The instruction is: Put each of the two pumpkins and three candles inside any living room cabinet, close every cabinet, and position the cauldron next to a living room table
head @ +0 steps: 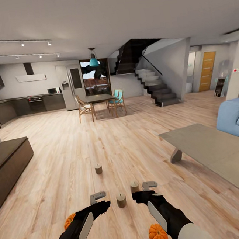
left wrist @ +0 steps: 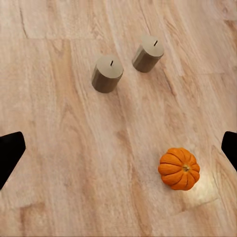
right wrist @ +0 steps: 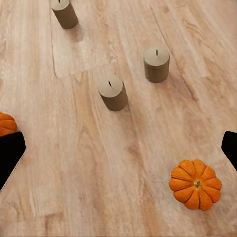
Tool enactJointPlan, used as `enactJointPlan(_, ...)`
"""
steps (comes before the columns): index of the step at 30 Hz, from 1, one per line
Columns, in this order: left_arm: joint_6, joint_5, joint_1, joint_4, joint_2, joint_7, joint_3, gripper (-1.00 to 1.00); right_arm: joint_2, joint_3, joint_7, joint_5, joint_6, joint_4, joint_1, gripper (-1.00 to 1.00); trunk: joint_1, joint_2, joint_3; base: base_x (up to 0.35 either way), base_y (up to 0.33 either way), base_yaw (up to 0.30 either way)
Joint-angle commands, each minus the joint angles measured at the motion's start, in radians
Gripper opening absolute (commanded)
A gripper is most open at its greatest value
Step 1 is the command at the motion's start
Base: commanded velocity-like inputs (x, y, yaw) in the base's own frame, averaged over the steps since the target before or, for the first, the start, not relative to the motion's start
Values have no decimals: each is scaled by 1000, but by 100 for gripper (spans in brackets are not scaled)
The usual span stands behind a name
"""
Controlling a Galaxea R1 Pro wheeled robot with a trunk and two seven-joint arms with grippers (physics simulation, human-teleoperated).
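At the left edge of the head view sits the cabinet [head: 8, 165], a long low dark unit with its fronts flush. In the lower left, the left gripper [head: 97, 197] hangs over the wood floor [head: 63, 148] with its jaws spread and holding nothing; one pumpkin [head: 69, 221] peeks out just beside that arm's left side. Near the centre, one candle [head: 98, 169] stands alone, apart from the others and higher in the frame. Below it, two more candles stand upright close together between the two sets of jaws, the nearer candle [head: 121, 200] left of the farther candle [head: 134, 186]. The right gripper [head: 149, 185] also has its jaws spread and empty. The second pumpkin [head: 158, 235] sits at the bottom edge, beside the right forearm. At the right, the coffee table [head: 212, 149] runs from mid-frame to the lower right edge, with a blue sofa [head: 238, 117] behind it.
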Motion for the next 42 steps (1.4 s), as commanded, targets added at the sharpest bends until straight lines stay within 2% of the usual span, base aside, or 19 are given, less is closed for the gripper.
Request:
enactJointPlan(1,4,7,0,-1,0,2,-2,100,-1,5,-10,-10,4,-2,-1,100,0,0,-1,247,134,93)
enactJointPlan(4,4,7,0,-1,0,2,-3,100,-1,8,-11,-10,4,-2,0,100,0,0,1,261,97,166)
enactJointPlan(9,4,7,0,-1,0,2,-3,100,-1,36,-12,-10,2,-2,-1,100,0,0,4,279,19,224)
enactJointPlan(17,4,6,0,-1,0,2,-3,100,-1,41,-12,-10,3,-2,-1,100,0,0,11,177,1,235)
enactJointPlan(36,4,4,0,-1,-2,1,-4,100,-1,41,-12,-10,4,-2,-1,100,0,0,26,-144,42,236)
enactJointPlan(42,4,6,0,-1,-1,1,-3,100,-1,42,-12,-10,4,-2,0,100,0,0,31,26,1,236)
